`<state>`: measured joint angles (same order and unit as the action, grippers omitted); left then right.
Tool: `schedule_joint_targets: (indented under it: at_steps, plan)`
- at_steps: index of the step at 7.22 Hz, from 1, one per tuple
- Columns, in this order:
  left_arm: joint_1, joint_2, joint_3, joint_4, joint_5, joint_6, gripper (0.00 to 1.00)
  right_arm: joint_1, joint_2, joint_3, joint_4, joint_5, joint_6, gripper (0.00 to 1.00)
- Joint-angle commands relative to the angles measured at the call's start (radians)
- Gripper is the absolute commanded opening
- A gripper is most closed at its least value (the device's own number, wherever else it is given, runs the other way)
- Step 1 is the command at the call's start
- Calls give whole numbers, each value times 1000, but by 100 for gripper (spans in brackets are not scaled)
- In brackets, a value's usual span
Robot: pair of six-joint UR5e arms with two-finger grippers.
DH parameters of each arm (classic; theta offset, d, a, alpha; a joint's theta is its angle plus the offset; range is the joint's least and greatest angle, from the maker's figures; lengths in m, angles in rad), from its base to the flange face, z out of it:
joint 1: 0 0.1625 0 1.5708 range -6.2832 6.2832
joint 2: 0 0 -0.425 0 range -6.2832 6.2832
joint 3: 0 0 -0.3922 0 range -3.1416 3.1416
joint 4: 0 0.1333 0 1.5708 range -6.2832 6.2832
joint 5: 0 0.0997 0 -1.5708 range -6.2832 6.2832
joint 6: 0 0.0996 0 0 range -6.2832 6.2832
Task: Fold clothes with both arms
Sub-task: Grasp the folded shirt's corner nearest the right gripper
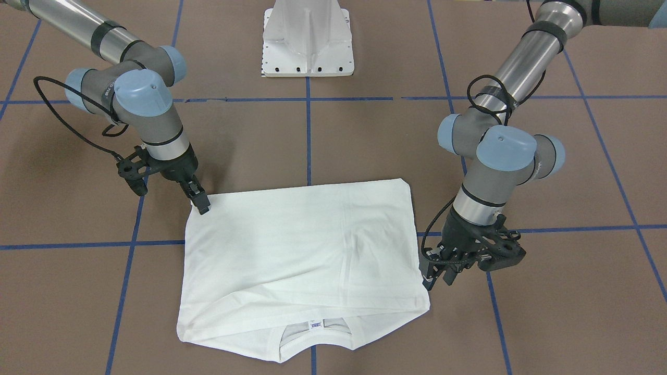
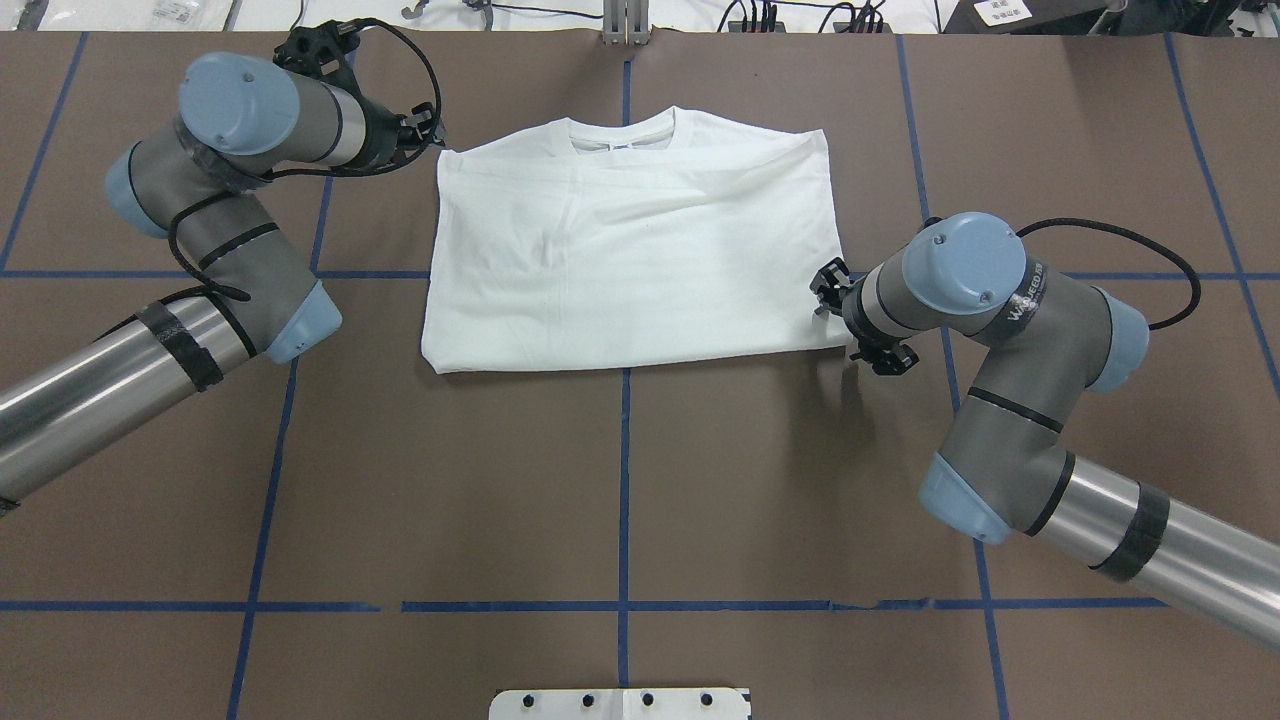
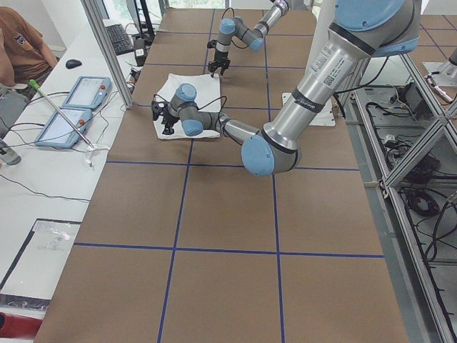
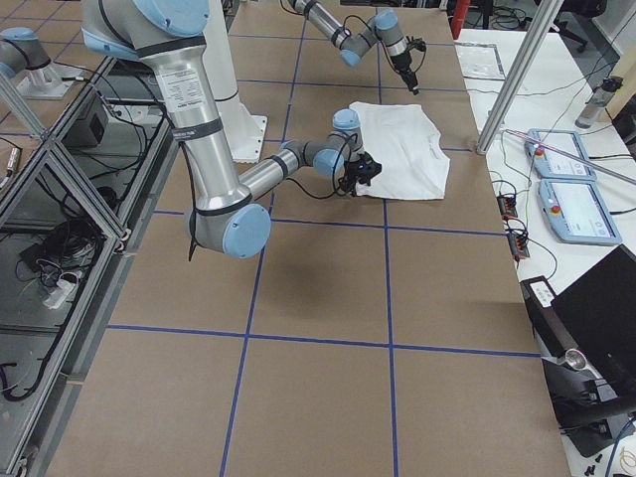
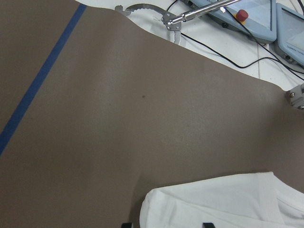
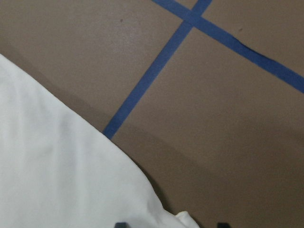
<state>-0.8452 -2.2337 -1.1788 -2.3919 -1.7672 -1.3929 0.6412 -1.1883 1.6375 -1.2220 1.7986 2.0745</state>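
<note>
The white T-shirt (image 1: 302, 245) lies folded into a flat rectangle on the brown table, plain side up, with its collar and neck label (image 1: 315, 325) at the edge far from the robot; it also shows in the overhead view (image 2: 630, 250). My left gripper (image 1: 440, 277) is open, low beside the shoulder corner at the collar end (image 2: 437, 140). Its wrist view shows that shirt corner (image 5: 223, 204) between the spread fingertips (image 5: 126, 224). My right gripper (image 1: 202, 205) is open at the corner nearest the robot (image 2: 826, 295), and the shirt corner (image 6: 71, 180) lies between its fingertips (image 6: 121, 224).
The white pedestal base (image 1: 307, 41) stands at the robot's side of the table (image 2: 620, 703). Blue tape lines (image 1: 308, 140) grid the brown surface. A side desk with tablets (image 3: 78, 96) and cables borders the table's far edge, and a person (image 3: 21, 46) sits there.
</note>
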Motion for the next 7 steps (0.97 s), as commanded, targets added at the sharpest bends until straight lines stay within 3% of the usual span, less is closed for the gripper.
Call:
schedule_joint_targets:
  at_steps: [1,4,5,7]
  plan:
    - [0,6,1,-3,0,0,58,0,1,2,2,-1,15,0]
    - [0,11,-1,-3,0,2,58,3,-25,71,-4,1,15,0]
    - [0,11,-14,-1,0,2,58,-4,-89,173,-20,8,16,0]
    - [6,35,-141,8,-29,-27,58,-133,-142,469,-336,18,16,0]
